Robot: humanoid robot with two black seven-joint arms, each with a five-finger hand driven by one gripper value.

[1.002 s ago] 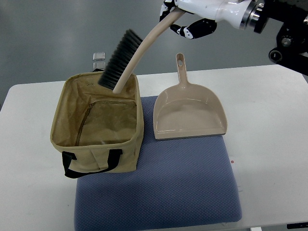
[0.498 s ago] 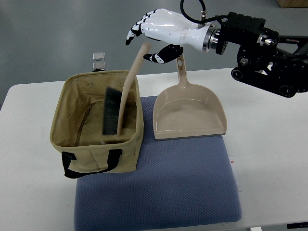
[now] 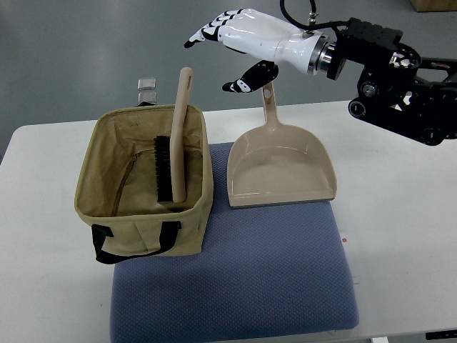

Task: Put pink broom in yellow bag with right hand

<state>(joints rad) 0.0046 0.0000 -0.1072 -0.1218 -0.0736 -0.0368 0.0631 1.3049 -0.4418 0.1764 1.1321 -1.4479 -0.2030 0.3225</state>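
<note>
The beige-pink broom (image 3: 178,136) with dark bristles stands inside the yellow-tan bag (image 3: 146,232). Its brush head rests on the bag's floor and its handle leans against the bag's far right rim, sticking up above it. My right hand (image 3: 228,53) is white with black finger pads. It hangs open above and to the right of the handle tip, holding nothing and apart from the broom. The left arm does not show.
A matching beige dustpan (image 3: 280,168) lies right of the bag on a blue mat (image 3: 235,286) on the white table (image 3: 400,214). Two small clear blocks (image 3: 147,88) sit behind the bag.
The broom dropped from my right hand into the bag and settled leaning on the rim. The hand opened and drew slightly away from the handle.
</note>
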